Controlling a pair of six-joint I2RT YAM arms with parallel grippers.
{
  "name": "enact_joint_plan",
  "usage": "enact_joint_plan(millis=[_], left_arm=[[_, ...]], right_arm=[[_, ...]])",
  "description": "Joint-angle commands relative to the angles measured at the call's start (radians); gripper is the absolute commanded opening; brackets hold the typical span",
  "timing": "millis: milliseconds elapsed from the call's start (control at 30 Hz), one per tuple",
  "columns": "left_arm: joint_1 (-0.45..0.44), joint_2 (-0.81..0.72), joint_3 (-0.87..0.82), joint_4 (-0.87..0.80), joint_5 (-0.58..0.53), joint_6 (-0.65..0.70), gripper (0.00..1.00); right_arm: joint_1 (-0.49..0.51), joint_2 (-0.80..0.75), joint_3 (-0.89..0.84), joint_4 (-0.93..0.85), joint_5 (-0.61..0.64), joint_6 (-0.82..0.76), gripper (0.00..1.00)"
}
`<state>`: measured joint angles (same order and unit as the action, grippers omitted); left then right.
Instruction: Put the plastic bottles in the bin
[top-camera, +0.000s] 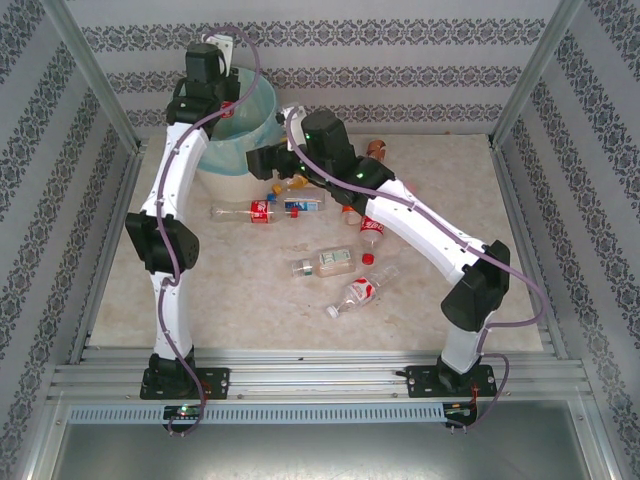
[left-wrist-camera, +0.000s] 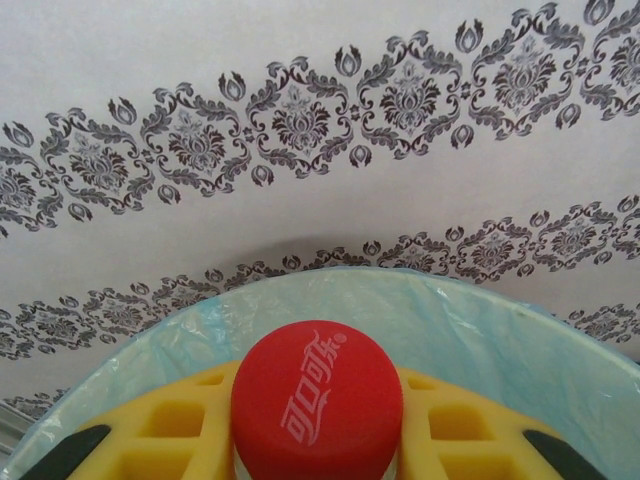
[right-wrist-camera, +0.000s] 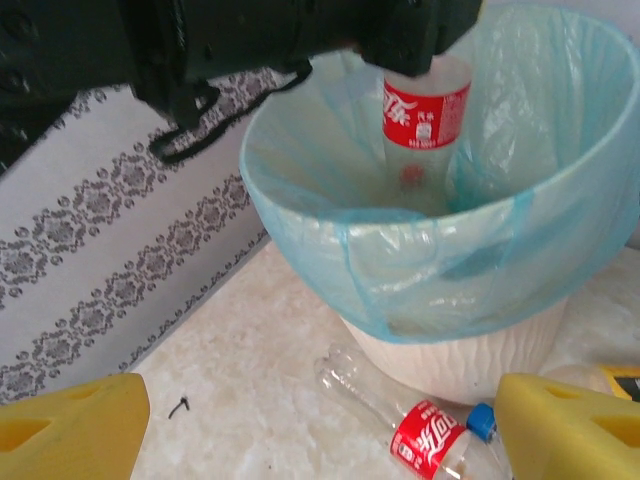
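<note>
Raised left arm, left tool (left-wrist-camera: 316, 440) clamped on a bottle (right-wrist-camera: 427, 115); right tool (right-wrist-camera: 320, 410) spread wide.

Lab robot cell, aluminium frame posts (top-camera: 90, 70); damask wallpaper panels (top-camera: 330, 35) as walls, marble-look tabletop (top-camera: 250, 300), mounting rails (top-camera: 320, 375)

We list one beige marbled tabletop (top-camera: 230, 300). On it stand a round cream wastebasket with teal liner (top-camera: 222, 185) and scattered clear plastic bottles (top-camera: 256, 211), lying flat, mostly red-labelled.

One bin (top-camera: 228, 183), one teal bag (right-wrist-camera: 480, 250) lining it, one red-capped bottle (right-wrist-camera: 425, 115) above it, roughly seven loose bottles (top-camera: 325, 264) on the tabletop (top-camera: 230, 290) (arm hides some), two robot arms (top-camera: 165, 190).
</note>
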<state>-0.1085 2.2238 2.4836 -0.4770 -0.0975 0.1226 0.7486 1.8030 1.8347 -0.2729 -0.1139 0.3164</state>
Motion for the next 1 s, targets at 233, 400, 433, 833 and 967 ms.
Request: enact_joint_plan(millis=[233, 400, 433, 833, 967], left_arm=[[0.044, 0.037, -0.045, -0.066, 0.126, -0.156, 0.00], [0.044, -0.035, -0.039, -0.054, 0.197, -0.190, 0.00], [0.044, -0.053, -0.038, -0.054, 0.211, -0.198, 0.00], [0.037, -0.085, -0.088, -0.122, 0.365, -0.233, 0.00], [0.034, -0.063, -0.154, -0.108, 0.342, -0.208, 0.00]], right_arm=[[0.015, -0.078, -0.082, 0.031, 0.005, 0.013, 0.89], [0.015, -0.095, -0.095, 0.029, 0.008, 0.010, 0.88], [0.015, -0.099, -0.097, 0.029, 0.009, 0.009, 0.88], [0.017, -0.091, -0.095, 0.037, 0.004, 0.009, 0.88], [0.017, -0.087, -0.100, 0.038, -0.004, 0.018, 0.88]])
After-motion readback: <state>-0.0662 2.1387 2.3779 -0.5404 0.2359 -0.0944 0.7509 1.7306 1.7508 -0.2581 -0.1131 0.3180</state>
